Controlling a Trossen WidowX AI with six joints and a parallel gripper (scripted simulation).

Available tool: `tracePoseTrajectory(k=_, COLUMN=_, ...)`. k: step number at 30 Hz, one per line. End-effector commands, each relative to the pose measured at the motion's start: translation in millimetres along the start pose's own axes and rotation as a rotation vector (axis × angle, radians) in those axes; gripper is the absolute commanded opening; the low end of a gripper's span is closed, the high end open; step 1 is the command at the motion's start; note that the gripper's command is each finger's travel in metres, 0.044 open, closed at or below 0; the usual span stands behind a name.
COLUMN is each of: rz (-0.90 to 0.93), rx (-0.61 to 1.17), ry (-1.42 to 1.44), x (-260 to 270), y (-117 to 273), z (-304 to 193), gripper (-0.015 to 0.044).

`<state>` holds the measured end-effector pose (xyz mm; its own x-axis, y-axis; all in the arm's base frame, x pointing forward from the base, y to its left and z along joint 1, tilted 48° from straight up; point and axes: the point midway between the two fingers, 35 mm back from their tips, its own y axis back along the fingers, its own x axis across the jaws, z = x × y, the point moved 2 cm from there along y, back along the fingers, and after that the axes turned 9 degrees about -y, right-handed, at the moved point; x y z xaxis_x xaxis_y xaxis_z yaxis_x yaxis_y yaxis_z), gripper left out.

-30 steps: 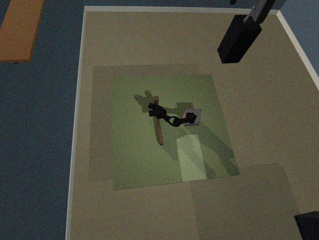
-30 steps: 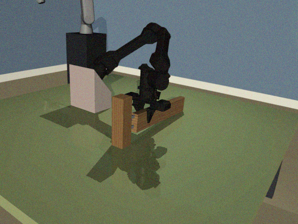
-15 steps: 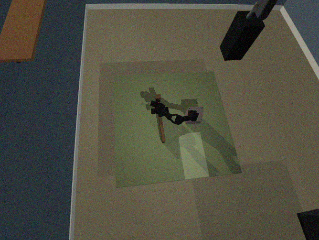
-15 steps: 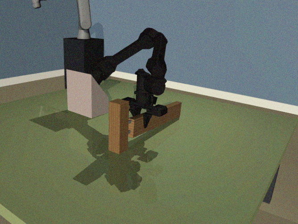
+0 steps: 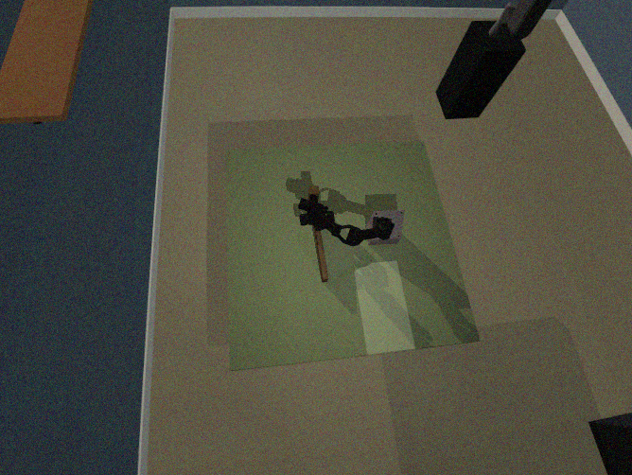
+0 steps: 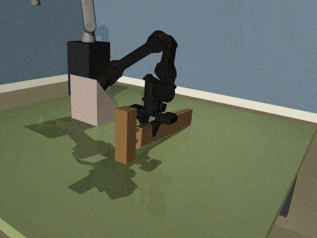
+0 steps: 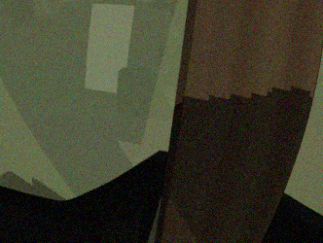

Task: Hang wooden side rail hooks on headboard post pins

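Observation:
The wooden post (image 5: 313, 190) (image 6: 125, 135) stands upright on the green table. The wooden rail (image 5: 321, 255) (image 6: 179, 119) (image 7: 248, 49) lies lengthwise behind it in the exterior view, its near end close to the post. Two small bluish hooks show on that end, one above the other, partly hidden by the post. The slot and pins are not visible, so I cannot tell whether hooks and pins touch. My gripper (image 6: 148, 129) (image 7: 195, 163) points down and is shut on the rail near the hook end, one finger on each side. Any small gap under the rail is unclear.
The green table (image 5: 265, 316) (image 6: 218, 178) carries the pale arm mount (image 5: 396, 235) (image 6: 84, 99) beside the post. My arm arches over from it. A dark pedestal (image 5: 480, 71) (image 6: 78, 57) with a grey arm stands behind. A light strip (image 5: 388, 326) (image 7: 109, 44) marks the table.

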<state>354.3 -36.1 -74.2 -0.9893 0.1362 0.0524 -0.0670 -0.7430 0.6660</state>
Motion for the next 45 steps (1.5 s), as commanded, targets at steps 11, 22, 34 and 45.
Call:
tracePoseTrajectory(k=11, rz=-0.01, rx=0.004, ry=0.002, x=-2.7, y=5.0, z=-4.0, gripper=0.0)
tracePoseTrajectory(k=22, rz=-0.01, rx=0.004, ry=0.002, x=-2.5, y=4.8, z=-5.2, gripper=0.0)
tracePoseTrajectory(k=34, rz=-0.01, rx=0.004, ry=0.002, x=-1.4, y=3.6, z=-6.7, gripper=0.0)
tracePoseTrajectory(k=45, rz=-0.01, rx=0.004, ry=0.002, x=-1.3, y=3.4, z=-7.7, gripper=0.0)
